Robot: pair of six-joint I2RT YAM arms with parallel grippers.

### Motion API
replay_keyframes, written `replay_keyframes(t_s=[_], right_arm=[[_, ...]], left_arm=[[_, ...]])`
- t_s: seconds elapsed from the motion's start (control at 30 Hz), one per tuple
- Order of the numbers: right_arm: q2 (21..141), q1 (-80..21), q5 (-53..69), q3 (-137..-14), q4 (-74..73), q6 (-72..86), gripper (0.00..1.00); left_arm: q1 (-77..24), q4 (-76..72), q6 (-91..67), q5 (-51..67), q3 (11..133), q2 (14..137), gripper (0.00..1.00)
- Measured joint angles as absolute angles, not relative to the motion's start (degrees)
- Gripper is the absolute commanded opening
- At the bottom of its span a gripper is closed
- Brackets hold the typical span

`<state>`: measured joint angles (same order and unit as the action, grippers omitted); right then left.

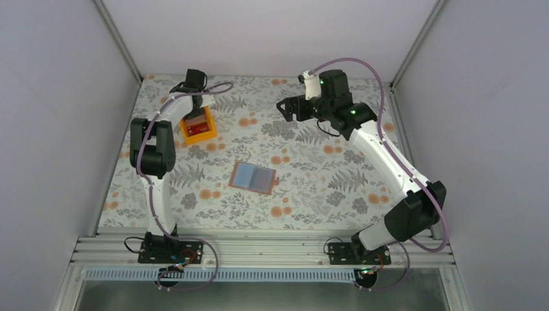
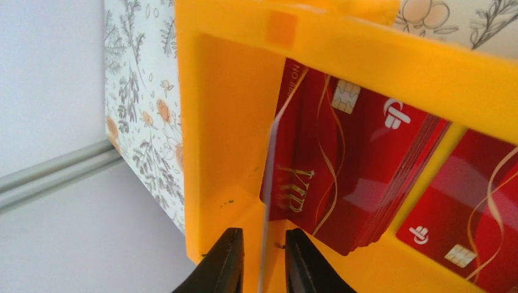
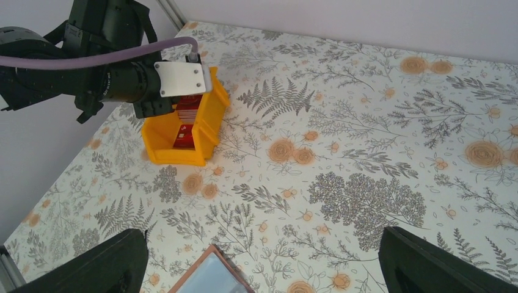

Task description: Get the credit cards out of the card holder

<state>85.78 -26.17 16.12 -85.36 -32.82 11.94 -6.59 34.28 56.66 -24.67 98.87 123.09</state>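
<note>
The card holder (image 1: 254, 177) lies open on the table's middle, tan-edged with a light blue inside; its corner (image 3: 211, 278) shows in the right wrist view. My left gripper (image 2: 264, 235) points into the orange tray (image 2: 232, 122). A thin credit card (image 2: 272, 171) stands edge-on between its slightly parted fingers, with a gap on each side. A stack of red credit cards (image 2: 360, 159) lies in the tray, and more red cards (image 2: 476, 220) lie in the neighbouring compartment. My right gripper (image 1: 285, 109) hangs wide open above the table, holding nothing.
The orange tray (image 1: 197, 136) stands at the back left of the floral table; the left arm (image 3: 122, 79) hangs over the tray (image 3: 165, 143). Grey walls and metal rails border the table.
</note>
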Motion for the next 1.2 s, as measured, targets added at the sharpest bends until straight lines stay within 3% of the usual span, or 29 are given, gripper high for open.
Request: replay_keyframes(t_s=[0.4,0.53,0.77,0.9,1.0,1.2], right_arm=[[85.8,-25.5,17.6,-85.4,-32.8,11.9,0.95],[85.8,-25.4,17.7,-85.4,-32.8,11.8,0.95],[85.8,-25.3,18.1,-85.4,-32.8,11.9,0.93],[85.8,-25.3,19.5,-85.4,-33.0,12.4,0.74],[85.8,-25.4,23.0,-84.1,-32.4,14.3,0.69],[88.6,-29.1,25.3,-73.7,-30.4,19.0,0.62]], left_arm=[[-6.5,38.6,55.5,-22.9,103.6,123.4,0.64],[-6.5,39.9,56.2,-21.2,104.2,122.8,0.7],[-6.5,42.7,56.7,-20.1,105.2,121.8,0.71],[-6.6,47.8,54.2,-14.9,110.1,119.5,0.71],[-7.3,50.8,50.9,-7.8,110.7,113.1,0.73],[-15.8,53.3,44.2,11.9,91.3,90.2,0.77]])
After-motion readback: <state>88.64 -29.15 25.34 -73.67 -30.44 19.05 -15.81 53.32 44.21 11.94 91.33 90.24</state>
